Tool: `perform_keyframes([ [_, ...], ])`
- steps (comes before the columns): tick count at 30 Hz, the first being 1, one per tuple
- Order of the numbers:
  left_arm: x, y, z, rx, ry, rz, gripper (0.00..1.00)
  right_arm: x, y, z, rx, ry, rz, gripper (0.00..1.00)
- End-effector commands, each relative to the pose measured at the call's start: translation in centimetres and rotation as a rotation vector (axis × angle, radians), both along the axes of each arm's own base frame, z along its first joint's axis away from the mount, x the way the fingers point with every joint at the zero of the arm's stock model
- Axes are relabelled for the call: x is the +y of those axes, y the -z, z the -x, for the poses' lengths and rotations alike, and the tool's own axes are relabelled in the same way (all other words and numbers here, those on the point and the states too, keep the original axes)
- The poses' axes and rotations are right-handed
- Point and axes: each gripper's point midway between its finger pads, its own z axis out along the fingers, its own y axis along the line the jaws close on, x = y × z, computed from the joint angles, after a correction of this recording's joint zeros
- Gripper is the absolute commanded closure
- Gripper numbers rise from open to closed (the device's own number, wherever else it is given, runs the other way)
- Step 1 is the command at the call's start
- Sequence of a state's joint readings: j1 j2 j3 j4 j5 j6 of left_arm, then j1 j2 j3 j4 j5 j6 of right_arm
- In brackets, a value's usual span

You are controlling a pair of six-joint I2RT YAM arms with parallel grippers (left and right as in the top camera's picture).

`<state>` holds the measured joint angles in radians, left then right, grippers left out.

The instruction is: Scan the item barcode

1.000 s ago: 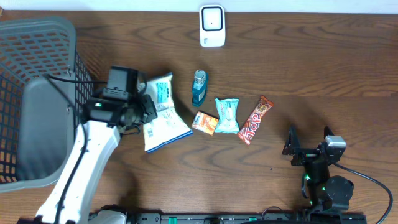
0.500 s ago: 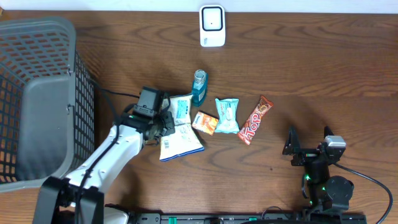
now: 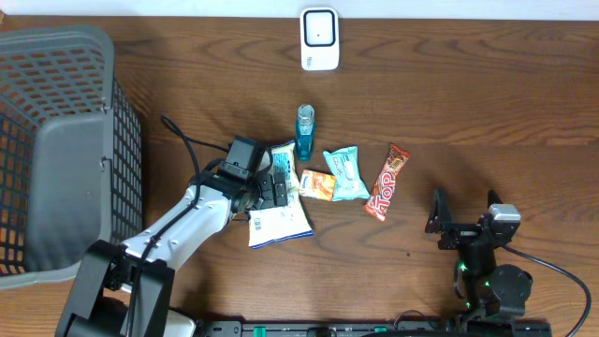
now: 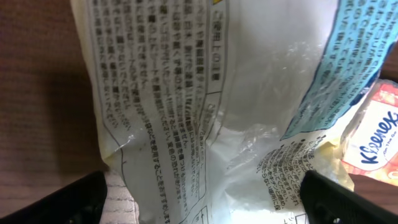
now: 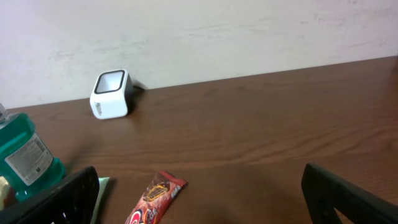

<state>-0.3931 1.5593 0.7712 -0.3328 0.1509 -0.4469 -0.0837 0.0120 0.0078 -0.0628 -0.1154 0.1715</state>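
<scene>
While the left tool (image 3: 277, 187) stands spread wide, the white printed bag (image 3: 281, 223) lies flat on the tabletop (image 3: 468, 94) directly beneath it, between its jaws.

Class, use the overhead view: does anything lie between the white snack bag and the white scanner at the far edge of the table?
Yes. The blue bottle stands roughly on the straight line from the white snack bag to the scanner, just past the bag's far end. Nothing else visible lies on that line.
</scene>
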Motion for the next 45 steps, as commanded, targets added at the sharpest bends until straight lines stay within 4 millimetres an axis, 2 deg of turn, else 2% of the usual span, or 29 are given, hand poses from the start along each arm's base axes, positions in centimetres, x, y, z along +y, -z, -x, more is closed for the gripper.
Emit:
perform_keyframes([
  [1, -0.2, -2.2, -1.0, -0.072, 0.004, 0.011, 0.0, 0.1, 0.1, 0.0, 0.0, -0.003, 0.008, 0.01],
  [4, -0.5, -5.2, -2.1, -0.178, 0.066, 0.014, 0.0, 0.1, 0.1, 0.0, 0.0, -0.003, 0.008, 0.01],
  [6, 0.0, -7.7, -2.9, -0.271, 0.076, -0.015, 0.0, 0.1, 0.1, 0.0, 0.0, -0.003, 0.008, 0.01],
  [12, 4.4, -17.0, -4.8, -0.58, -0.076, -0.128, 0.0, 0.1, 0.1, 0.0, 0.0, -0.003, 0.008, 0.01],
  [17, 8.1, -26.4, -5.0, -0.855, -0.163, -0.17, 0.0, 0.1, 0.1, 0.0, 0.0, -0.003, 0.008, 0.01],
  [21, 10.8, -35.2, -4.3, -1.092, -0.249, -0.163, 0.0, 0.1, 0.1, 0.0, 0.0, -0.003, 0.008, 0.01],
  [26, 13.0, -45.1, -1.7, -1.346, -0.296, -0.194, 0.01, 0.1, 0.1, 0.0, 0.0, -0.003, 0.008, 0.01],
  [29, 13.4, -49.3, 0.1, -1.442, -0.267, -0.261, 0.01, 0.1, 0.1, 0.0, 0.0, -0.003, 0.008, 0.01],
  [32, 14.4, -52.0, 1.8, -1.488, -0.271, -0.36, 0.01, 0.1, 0.1, 0.0, 0.0, -0.003, 0.008, 0.01],
  [36, 16.6, -53.7, 4.0, -1.478, -0.35, -0.475, 0.01, 0.1, 0.1, 0.0, 0.0, -0.003, 0.008, 0.01],
  [39, 17.1, -53.2, 4.9, -1.436, -0.338, -0.526, 0.01, 0.1, 0.1, 0.0, 0.0, -0.003, 0.008, 0.01],
  [43, 17.2, -51.2, 5.7, -1.357, -0.301, -0.545, 0.01, 0.1, 0.1, 0.0, 0.0, -0.003, 0.008, 0.01],
  [45, 17.3, -51.5, 6.4, -1.378, -0.311, -0.53, 0.01, 0.1, 0.1, 0.0, 0.0, -0.003, 0.008, 0.01],
])
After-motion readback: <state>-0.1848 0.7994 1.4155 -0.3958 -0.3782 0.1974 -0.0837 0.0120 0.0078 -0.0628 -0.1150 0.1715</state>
